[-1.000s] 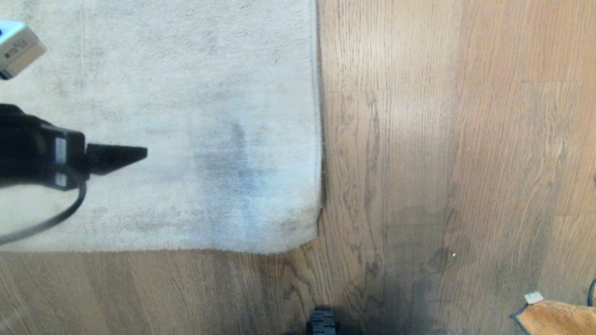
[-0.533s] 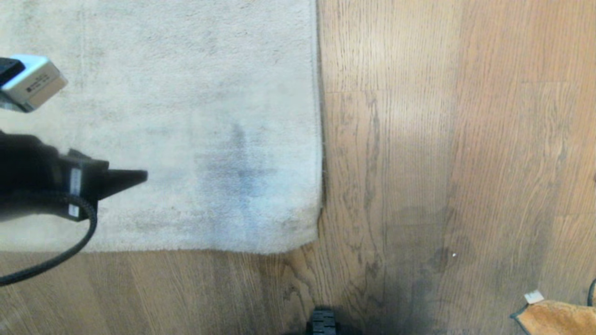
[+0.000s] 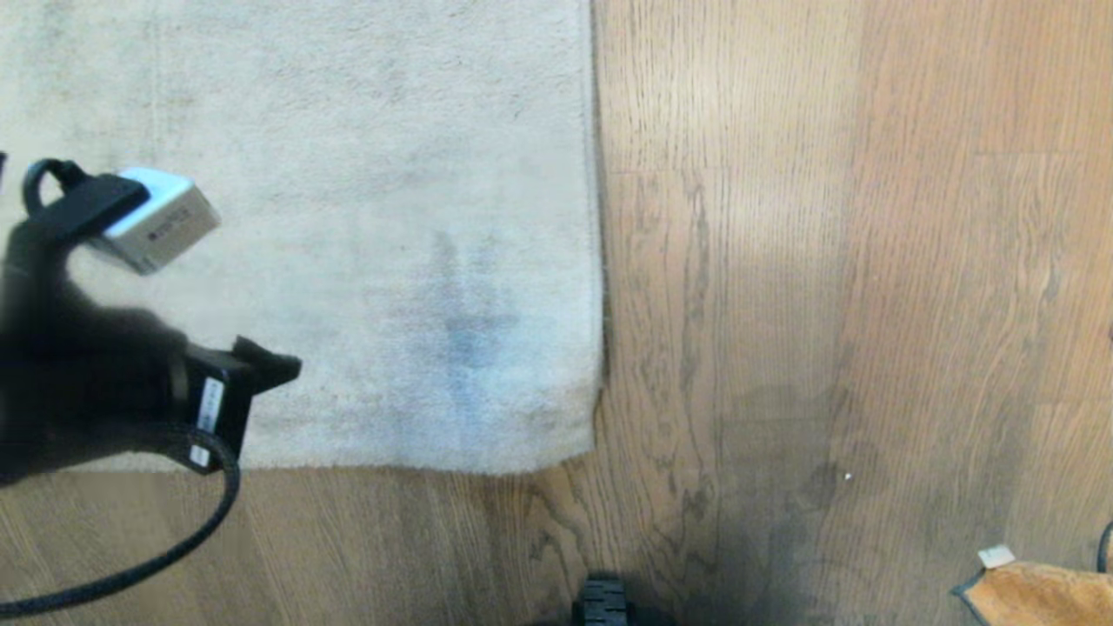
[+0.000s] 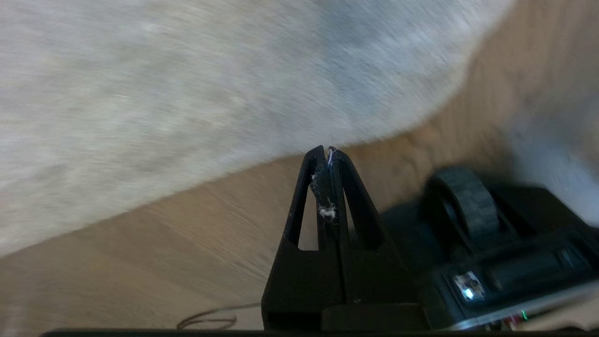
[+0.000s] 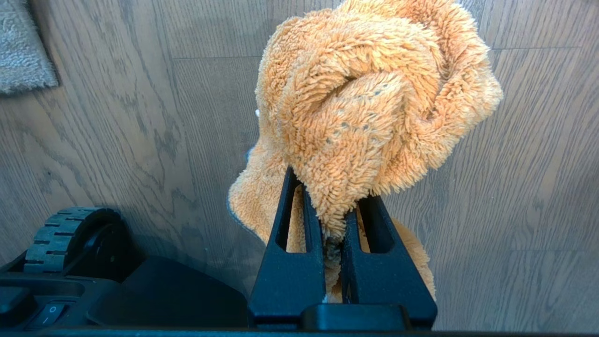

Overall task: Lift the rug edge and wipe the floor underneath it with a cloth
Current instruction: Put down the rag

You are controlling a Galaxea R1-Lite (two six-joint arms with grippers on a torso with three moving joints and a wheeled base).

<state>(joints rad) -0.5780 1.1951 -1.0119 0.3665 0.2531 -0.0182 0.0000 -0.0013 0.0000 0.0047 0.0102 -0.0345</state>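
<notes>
Both left gripper (image 3: 283,369) fingers have closed since earlier, holding nothing.

Small dark print on wrist camera box (image 3: 156,228), too blurred to read

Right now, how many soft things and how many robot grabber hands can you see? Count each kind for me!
Rugs: 1, the pale rug lying on the wooden floor.
Fluffy cloths: 1, the orange cloth.
End effectors: 2, the left end effector, shut with nothing in it, and the right end effector, shut on the cloth.
Total: 4 things.
</notes>
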